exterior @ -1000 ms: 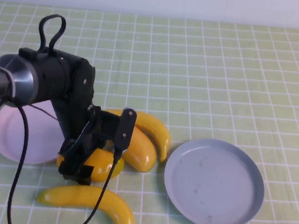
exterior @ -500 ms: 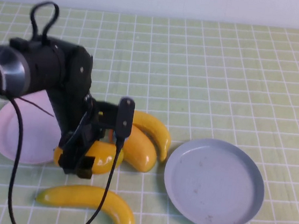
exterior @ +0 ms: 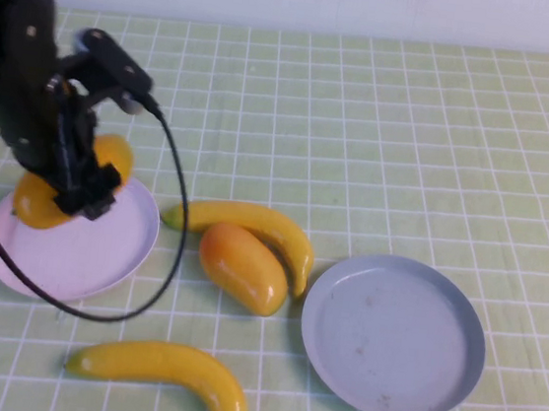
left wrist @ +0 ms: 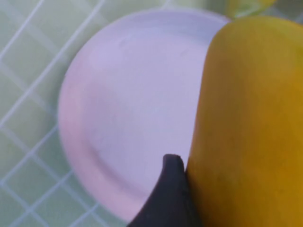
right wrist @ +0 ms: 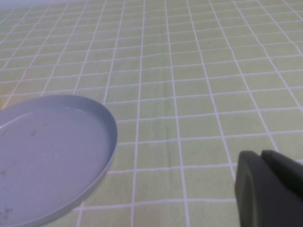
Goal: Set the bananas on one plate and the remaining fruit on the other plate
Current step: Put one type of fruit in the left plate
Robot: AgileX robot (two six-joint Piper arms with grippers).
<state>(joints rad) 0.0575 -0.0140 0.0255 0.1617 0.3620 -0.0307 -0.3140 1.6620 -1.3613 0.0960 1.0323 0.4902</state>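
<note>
Your left gripper (exterior: pixel 63 191) has carried one plump, glossy orange-yellow mango-like fruit (exterior: pixel 58 186) away from the cluster at the middle of the counter (exterior: pixel 412 132) and out to the left. A second ago it was clamped on that fruit just left of the second mango-like fruit; now it hangs over the back part of the round, shallow pale pink plate (exterior: pixel 100 255). The fingers are closed on the fruit, and the left wrist view shows one dark finger (left wrist: pixel 168 198) pressed against its yellow skin (left wrist: pixel 251 123) with the pink plate (left wrist: pixel 128 94) below. The fruit does not touch the plate but is held well above it.

That means the first of the other fruit is at its plate but not yet released; the next move looks like lowering and opening.

The second orange-yellow oval fruit (exterior: pixel 243 266) lies where it was, in the middle, touching the long curved glossy yellow plastic banana (exterior: pixel 252 225) on its far side. The other long yellow banana (exterior: pixel 166 370) lies near the front edge, apart from both plates. The round grey-blue plate (exterior: pixel 393 338) on the right holds nothing.

Your right gripper (right wrist: pixel 270 189) is parked low at the right, beside the grey-blue plate (right wrist: pixel 47 161); its fingers are closed on nothing.
</note>
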